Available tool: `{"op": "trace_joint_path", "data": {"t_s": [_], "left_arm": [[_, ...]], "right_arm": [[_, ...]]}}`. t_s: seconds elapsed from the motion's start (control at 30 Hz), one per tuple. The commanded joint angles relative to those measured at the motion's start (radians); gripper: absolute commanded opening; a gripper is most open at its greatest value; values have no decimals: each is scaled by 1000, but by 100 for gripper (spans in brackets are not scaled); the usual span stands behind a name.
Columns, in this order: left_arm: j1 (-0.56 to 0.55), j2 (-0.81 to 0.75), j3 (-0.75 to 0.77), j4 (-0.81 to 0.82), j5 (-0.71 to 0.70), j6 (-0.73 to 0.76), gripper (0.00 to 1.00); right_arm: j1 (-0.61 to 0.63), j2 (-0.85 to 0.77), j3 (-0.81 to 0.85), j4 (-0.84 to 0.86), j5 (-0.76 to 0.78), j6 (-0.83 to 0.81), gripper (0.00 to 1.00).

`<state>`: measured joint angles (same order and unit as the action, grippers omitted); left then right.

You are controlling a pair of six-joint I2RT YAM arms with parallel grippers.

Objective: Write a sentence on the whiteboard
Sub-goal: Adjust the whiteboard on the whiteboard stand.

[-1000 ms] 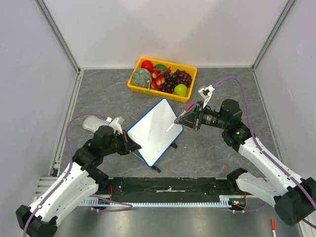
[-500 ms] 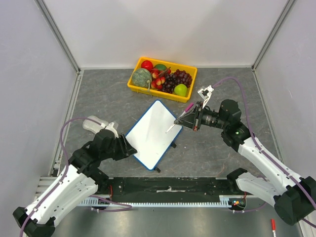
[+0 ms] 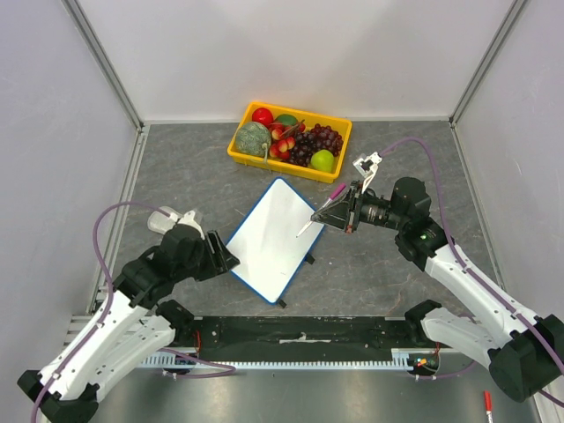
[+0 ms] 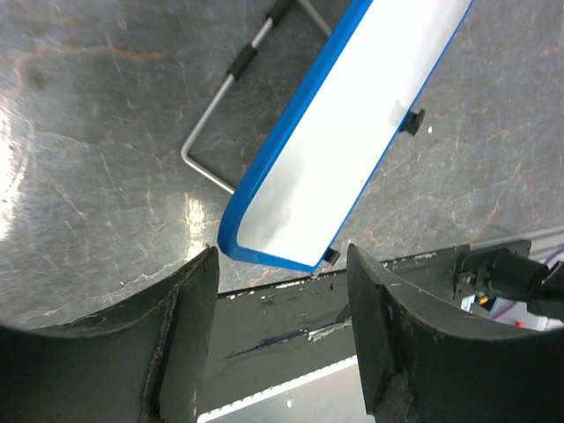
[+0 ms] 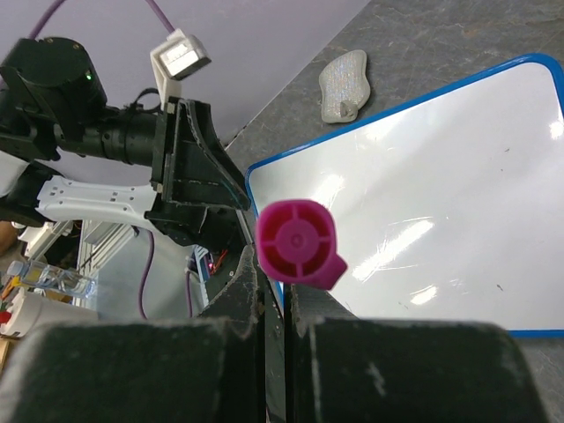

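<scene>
The left arm had just let go and pulled back. A second earlier the left gripper (image 3: 227, 260) was pressed in against the near-left edge of the whiteboard (image 3: 275, 238). Now it sat just off that edge with its jaws spread wide. In the left wrist view the board's blue-rimmed corner lay beyond the open gap, with neither finger on it.

As the arm withdrew, the board had turned a little, its near-left side swinging back toward the arms' bases. It rested on the grey table, just short of the yellow fruit basket (image 3: 345, 139) beyond its far corner. Its wire stand (image 4: 208, 115) stuck out underneath, and a small black foot (image 4: 411, 120) showed on its rim. A pale lumpy object (image 5: 345, 84) lay on the table off the board's left side, near the left arm. I could not tell what it was.

The right arm had scarcely stirred. The right gripper (image 3: 333, 211) was clamped on a magenta marker (image 3: 319, 214), which slanted down over the board's right edge with its tip just above or at the white surface. I could not tell whether it touched.

The face of the board was bare in every view, without a single pink stroke. I took it that the positioning was finished and the sentence not yet begun. With nothing steadying the board, the first press of the marker might push it along or rock it on its stand.
</scene>
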<state>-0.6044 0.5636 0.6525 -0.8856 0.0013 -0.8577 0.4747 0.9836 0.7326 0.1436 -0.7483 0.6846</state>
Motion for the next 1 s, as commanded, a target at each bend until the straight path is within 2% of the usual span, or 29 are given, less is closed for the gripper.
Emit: {"op": "trace_joint_path", "data": {"t_s": [0.0, 0.3, 0.4, 0.47, 0.7, 0.8, 0.97], "left_arm": [[-6, 80, 165, -50, -127, 92, 67], [-1, 442, 501, -62, -167, 406, 82], [6, 522, 559, -43, -144, 468, 84], [41, 555, 572, 0, -82, 506, 87], [251, 691, 595, 122, 339, 623, 86], [284, 765, 628, 134, 481, 655, 84], [293, 828, 693, 123, 533, 692, 82]], "right_arm": [[-8, -8, 2, 45, -25, 4, 0], [-27, -3, 10, 36, -40, 6, 0], [-38, -2, 7, 30, -42, 6, 0], [-47, -2, 5, 18, -39, -2, 0], [-79, 15, -18, -117, -25, -106, 0], [-94, 26, -53, -142, -34, -118, 0], [-125, 32, -110, -142, -60, -131, 0]]}}
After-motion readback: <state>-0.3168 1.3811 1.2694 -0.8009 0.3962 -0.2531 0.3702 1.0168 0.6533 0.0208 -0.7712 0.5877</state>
